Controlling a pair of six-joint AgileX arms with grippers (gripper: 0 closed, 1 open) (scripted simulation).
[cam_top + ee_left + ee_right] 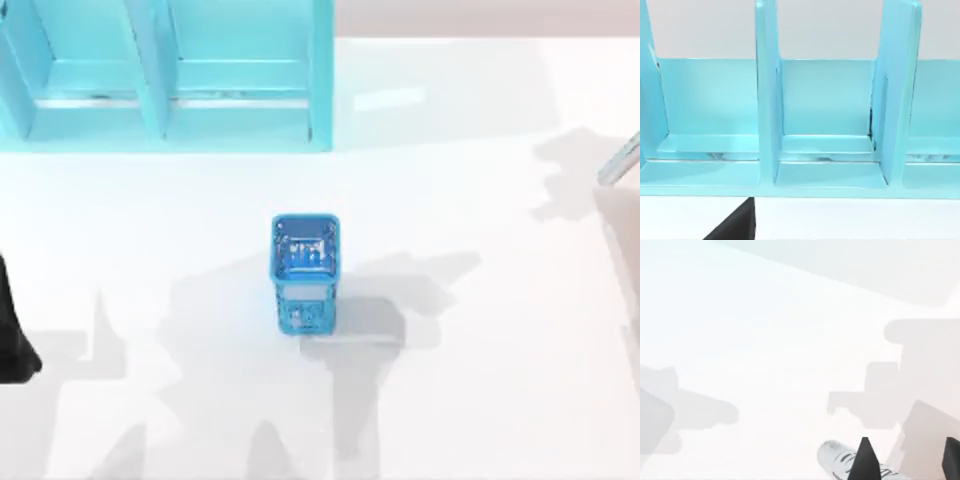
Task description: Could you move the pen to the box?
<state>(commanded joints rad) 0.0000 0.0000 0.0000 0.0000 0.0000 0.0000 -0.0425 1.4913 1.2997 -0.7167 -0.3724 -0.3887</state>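
Pen [840, 460] lies on the white table [480, 400] at its right side, long axis slanted, pale end pointing away from the right gripper [907, 462]. Its fingers [865, 460] are spread; one overlaps the barrel. Left arm [12, 330] parked at left edge. Blue box [305, 270] stands mid-table.

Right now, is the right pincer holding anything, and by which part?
Seemingly nothing: the right pincer, open, hovers over the pen's printed barrel; left arm parked at the table's left.

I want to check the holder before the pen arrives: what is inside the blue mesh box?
The top view looks into the blue mesh box: only its mesh floor shows, no pen. Its lower inside is hidden by the walls.
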